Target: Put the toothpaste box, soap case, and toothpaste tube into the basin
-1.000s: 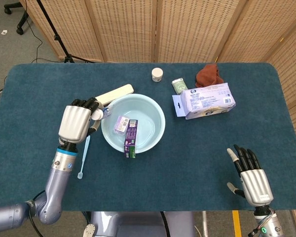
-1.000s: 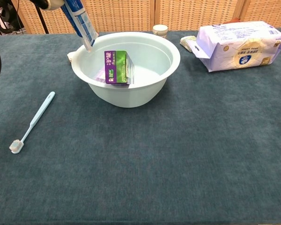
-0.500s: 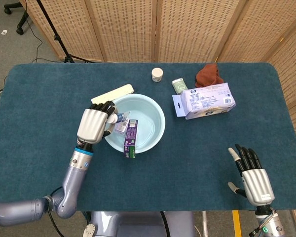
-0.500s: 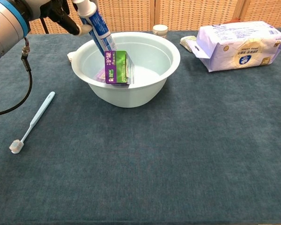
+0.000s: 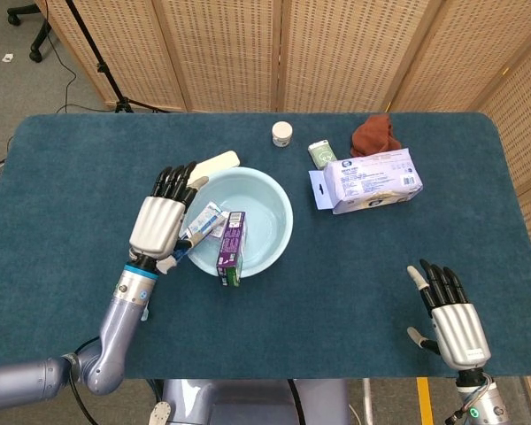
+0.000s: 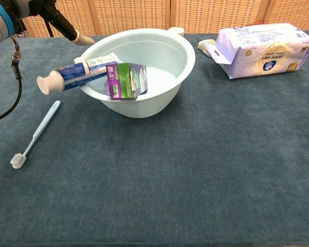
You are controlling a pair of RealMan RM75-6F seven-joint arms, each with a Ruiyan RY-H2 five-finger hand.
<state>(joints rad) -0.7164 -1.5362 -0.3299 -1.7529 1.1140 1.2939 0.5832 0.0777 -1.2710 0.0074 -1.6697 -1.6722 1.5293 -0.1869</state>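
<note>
No word or number can be read for certain. The toothpaste box (image 6: 124, 81) in the basin (image 6: 181, 62) has print on its purple and green faces, too small to read. The wipes pack (image 6: 262, 49) at 2 o'clock on the counter (image 6: 195, 175) carries a blue round logo and small lines, also unreadable. The toothpaste tube (image 6: 77, 75) shows blurred print.

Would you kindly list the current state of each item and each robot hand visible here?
Toothpaste tube: lying across the basin rim, cap end jutting outside.
Toothpaste box: tilted inside the basin, leaning on the rim.
Basin: tipped toward the left.
Toothbrush: flat on the table.
Wipes pack: lying flat, closed.
Left robot hand: fingers extended, holding nothing, beside the basin.
Right robot hand: open, empty, above the table.
</note>
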